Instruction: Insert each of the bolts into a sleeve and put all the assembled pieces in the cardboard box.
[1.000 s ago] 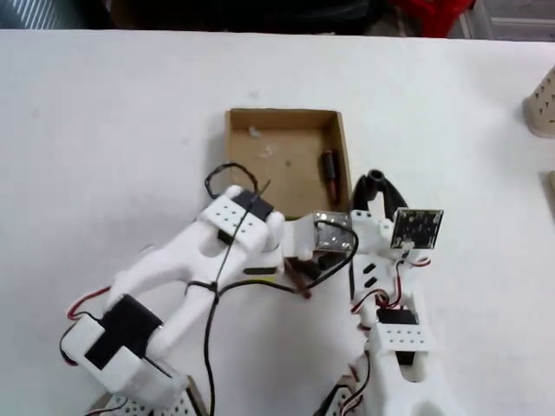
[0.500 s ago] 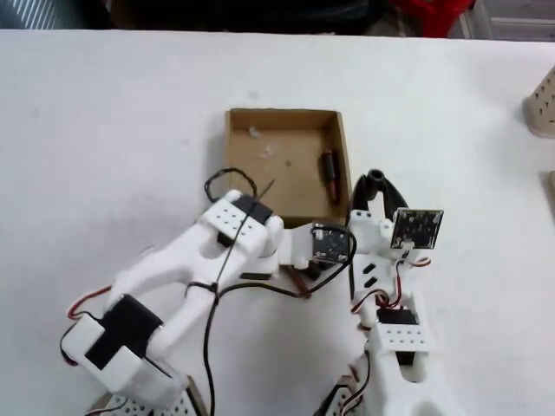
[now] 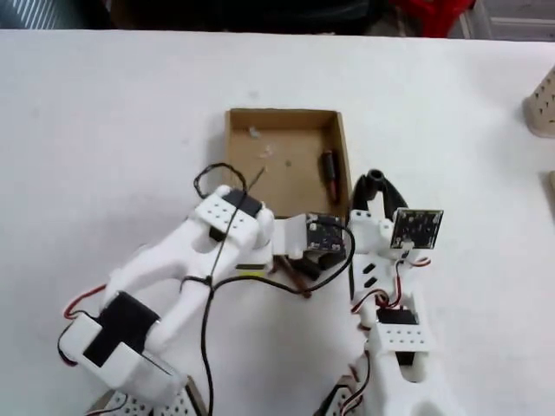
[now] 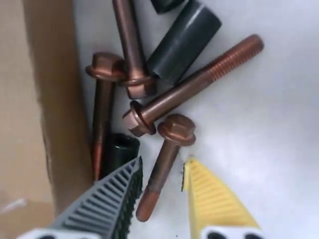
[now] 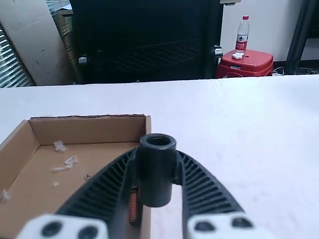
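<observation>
One assembled piece (image 3: 330, 176), a bolt seated in a dark sleeve, already lies inside the cardboard box (image 3: 282, 111), against the wall on the right arm's side. It appears to be the only finished item, so the task looks to be in its early part. The right gripper (image 5: 157, 158) is clamped on an upright black sleeve (image 5: 157, 174), bore facing up, held just outside that same wall of the box and seemingly ready to take a bolt. The left gripper (image 4: 162, 167) hangs over the parts lying on the table (image 3: 130, 104) just outside the box's near wall. Its jaws are apart and straddle the threaded end of a copper bolt (image 4: 169, 149) without closing on it. Beside it lie a long bolt (image 4: 194, 84), a second bolt (image 4: 127, 45) and a third bolt (image 4: 103, 107) running along the cardboard. Three loose sleeves are among them, one large (image 4: 183, 41), one (image 4: 121, 149) touching the box wall and one partly out of view. So at least four bolts remain to be sleeved and boxed, starting, I judge, with the straddled one.
</observation>
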{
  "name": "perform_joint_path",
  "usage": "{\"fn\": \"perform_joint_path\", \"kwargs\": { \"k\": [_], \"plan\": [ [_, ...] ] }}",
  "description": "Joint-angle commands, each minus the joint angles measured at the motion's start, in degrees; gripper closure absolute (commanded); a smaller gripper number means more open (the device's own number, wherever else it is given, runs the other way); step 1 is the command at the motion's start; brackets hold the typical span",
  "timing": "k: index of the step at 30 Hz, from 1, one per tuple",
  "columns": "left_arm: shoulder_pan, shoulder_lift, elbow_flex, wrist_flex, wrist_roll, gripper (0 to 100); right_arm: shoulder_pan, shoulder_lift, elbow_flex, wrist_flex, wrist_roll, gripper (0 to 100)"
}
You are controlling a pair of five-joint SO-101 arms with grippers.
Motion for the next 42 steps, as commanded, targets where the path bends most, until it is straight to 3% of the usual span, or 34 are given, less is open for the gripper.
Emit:
{"fn": "perform_joint_path", "kwargs": {
  "k": [1,13,19,26,34,42],
  "plan": [
    [1.27,1.89,-0.70,-0.70,-0.53,84,0.22,-0.84,0.44,0.13,-0.26,98.2],
    [3.82,6.37,-5.36,-0.53,0.09,84,0.22,-0.84,0.44,0.13,-0.26,98.2],
    [3.91,9.80,-8.88,1.05,3.78,84,0.22,-0.84,0.44,0.13,-0.26,98.2],
    [5.58,10.15,-8.53,1.05,3.78,94,0.22,-0.84,0.44,0.13,-0.26,98.2],
    [4.53,9.80,-7.38,1.05,7.30,98,0.22,-0.84,0.44,0.13,-0.26,98.2],
    [1.80,9.45,-7.91,1.05,21.89,98,0.31,-0.84,0.44,0.13,-0.26,98.2]
  ]
}}
